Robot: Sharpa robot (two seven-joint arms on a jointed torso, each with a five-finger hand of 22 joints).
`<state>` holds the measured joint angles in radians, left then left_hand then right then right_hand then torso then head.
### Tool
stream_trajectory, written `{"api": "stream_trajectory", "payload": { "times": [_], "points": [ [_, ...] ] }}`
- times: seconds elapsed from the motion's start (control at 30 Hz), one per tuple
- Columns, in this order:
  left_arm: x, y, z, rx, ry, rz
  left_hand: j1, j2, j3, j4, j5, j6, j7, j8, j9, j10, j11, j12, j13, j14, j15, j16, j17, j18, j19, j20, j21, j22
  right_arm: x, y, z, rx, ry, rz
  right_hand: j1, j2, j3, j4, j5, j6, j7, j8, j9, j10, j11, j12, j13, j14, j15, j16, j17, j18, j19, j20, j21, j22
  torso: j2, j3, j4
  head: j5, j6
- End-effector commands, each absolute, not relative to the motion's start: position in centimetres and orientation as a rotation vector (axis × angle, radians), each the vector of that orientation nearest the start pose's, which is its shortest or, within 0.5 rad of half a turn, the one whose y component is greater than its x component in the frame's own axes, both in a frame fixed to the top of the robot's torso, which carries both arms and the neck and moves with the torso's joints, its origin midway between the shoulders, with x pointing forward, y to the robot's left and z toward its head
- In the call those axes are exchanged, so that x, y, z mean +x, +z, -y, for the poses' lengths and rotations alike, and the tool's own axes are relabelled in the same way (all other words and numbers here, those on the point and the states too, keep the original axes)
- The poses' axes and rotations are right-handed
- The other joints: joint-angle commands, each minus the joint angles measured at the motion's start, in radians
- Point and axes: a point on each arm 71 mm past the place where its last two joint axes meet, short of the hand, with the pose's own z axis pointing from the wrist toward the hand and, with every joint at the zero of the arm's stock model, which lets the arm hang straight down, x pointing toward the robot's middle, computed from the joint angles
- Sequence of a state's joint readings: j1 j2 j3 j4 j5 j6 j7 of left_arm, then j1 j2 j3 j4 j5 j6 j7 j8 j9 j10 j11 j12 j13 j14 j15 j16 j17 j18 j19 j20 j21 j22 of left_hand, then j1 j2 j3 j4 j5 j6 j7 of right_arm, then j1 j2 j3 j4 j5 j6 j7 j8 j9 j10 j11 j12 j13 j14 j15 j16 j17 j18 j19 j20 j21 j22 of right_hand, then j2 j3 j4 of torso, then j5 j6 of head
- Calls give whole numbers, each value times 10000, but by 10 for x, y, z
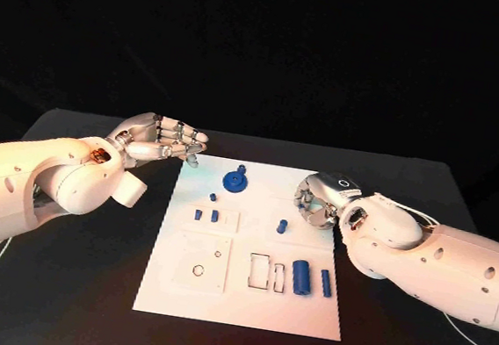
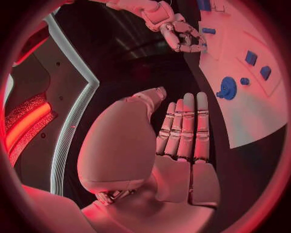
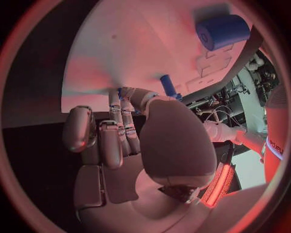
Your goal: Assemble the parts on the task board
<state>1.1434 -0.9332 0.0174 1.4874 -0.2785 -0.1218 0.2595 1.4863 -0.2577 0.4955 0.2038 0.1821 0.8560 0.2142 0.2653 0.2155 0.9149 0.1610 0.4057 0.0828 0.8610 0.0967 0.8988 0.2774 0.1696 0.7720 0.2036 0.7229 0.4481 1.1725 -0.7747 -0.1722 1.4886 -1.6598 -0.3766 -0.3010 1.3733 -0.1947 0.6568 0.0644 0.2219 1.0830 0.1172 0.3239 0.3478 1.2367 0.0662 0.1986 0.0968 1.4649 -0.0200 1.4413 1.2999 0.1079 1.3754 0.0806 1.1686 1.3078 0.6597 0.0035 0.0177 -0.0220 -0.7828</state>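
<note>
Both hands (image 1: pixel 162 141) (image 1: pixel 318 199) beside task board (image 1: pixel 242 305)

The right hand (image 3: pixel 130 145) lies with fingers curled inward at the board (image 3: pixel 145 48) edge, holding a small blue part. Just past its fingertips a small blue peg (image 3: pixel 169 86) stands on the board. Farther off lies a large blue cylinder (image 3: pixel 223 31).
</note>
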Motion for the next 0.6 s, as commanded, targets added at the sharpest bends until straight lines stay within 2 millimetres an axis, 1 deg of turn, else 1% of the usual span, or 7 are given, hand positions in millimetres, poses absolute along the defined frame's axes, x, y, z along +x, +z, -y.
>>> {"api": "stream_trajectory", "payload": {
  "times": [0.03,0.3,0.47,0.6],
  "points": [
    [485,-191,-250,-8821,-14616,-16569,-16,68,3,-68,42,-55,66,-55,-9,-30,14,-38,-12,-28,62,-49,-11,112,56,2,-57,-12,468,-235,181,-2643,4584,-16642,-46,55,54,-8,-51,-18,-16,65,16,255,-180,26,-13,524,-57,48,-4,-185,45,-13,42,269,1,6,-3,-5,14],
    [486,-191,-251,-8807,-14554,-16569,-10,78,10,-73,48,-56,67,-55,-10,-34,15,-38,-14,-30,63,-56,-14,113,58,3,-65,-17,469,-225,185,-2386,4733,-16397,-118,38,86,-25,-111,-26,-17,92,65,273,-178,1,-5,520,-56,41,-24,-190,53,-13,63,292,-6,-2,-12,-17,45],
    [486,-191,-251,-8799,-14551,-16573,-10,78,10,-73,48,-56,67,-55,-10,-34,15,-38,-14,-30,63,-56,-14,113,58,3,-65,-17,467,-219,188,-2185,4907,-16326,-134,38,92,-26,-122,-28,-19,97,76,278,-180,-4,-3,523,-55,47,-11,-193,57,-13,74,301,-3,7,-16,-14,80],
    [486,-191,-250,-8794,-14554,-16573,-10,78,10,-73,48,-56,67,-55,-10,-34,15,-38,-14,-30,63,-56,-14,113,58,3,-65,-17,461,-213,186,-2101,5194,-16249,-134,38,92,-26,-122,-28,-19,97,76,278,-180,-4,-3,523,-55,47,-11,-193,57,-13,74,301,-2,12,-18,3,97]
  ]
}}
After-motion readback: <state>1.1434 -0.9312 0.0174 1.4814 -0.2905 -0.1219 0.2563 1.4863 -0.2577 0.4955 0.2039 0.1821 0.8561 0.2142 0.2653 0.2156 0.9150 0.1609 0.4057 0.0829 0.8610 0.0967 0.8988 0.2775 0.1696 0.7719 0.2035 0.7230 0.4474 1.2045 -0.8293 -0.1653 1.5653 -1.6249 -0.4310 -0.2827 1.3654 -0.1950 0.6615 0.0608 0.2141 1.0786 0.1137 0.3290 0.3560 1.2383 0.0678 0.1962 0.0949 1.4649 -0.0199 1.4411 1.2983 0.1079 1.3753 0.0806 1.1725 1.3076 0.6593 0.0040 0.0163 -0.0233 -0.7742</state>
